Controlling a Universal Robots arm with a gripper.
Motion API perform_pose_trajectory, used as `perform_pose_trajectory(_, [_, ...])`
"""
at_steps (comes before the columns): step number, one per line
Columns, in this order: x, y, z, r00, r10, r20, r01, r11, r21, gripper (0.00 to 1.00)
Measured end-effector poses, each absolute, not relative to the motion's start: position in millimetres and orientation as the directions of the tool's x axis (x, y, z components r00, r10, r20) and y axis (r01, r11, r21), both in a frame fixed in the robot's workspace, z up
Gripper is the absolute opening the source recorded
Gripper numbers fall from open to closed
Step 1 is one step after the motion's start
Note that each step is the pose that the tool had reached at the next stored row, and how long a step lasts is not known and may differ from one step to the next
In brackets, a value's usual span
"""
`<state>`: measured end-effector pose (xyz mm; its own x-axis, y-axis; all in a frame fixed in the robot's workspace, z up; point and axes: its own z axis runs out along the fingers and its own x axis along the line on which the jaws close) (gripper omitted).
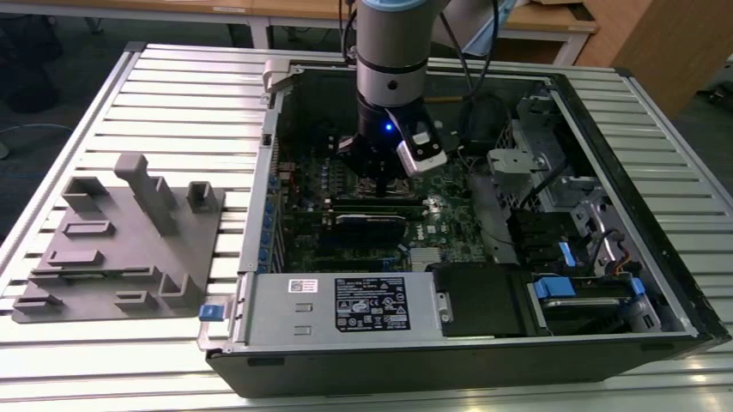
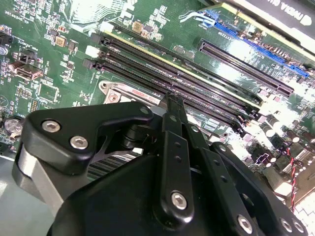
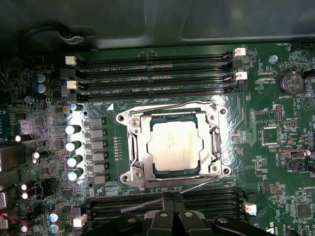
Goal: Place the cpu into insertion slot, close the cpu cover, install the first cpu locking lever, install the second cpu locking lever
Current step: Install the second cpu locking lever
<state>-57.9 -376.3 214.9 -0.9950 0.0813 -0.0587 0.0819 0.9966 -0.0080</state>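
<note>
Metal table [image 1: 172, 94] – PC case [image 1: 641, 206], wood desks behind.

Gripper [image 3: 172, 196] fingertips in view — grip shut, whether holding anything unclear.

Bright overhead light glares off the silvery square metal socket frame [image 3: 173, 146] and the green circuit board [image 2: 59, 54]; the black computer case's interior [image 1: 516, 257] stays shadowed.

cpu [image 3: 175, 146] in insertion slot [image 3: 129, 147], cpu cover [image 3: 215, 146] over it
</note>
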Motion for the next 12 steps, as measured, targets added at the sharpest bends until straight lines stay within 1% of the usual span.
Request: perform_pose_trajectory(12, [-62.0, -376.3, 211.4, -0.995, 0.083, -0.059, 0.083, 0.996, -0.008, 0.11])
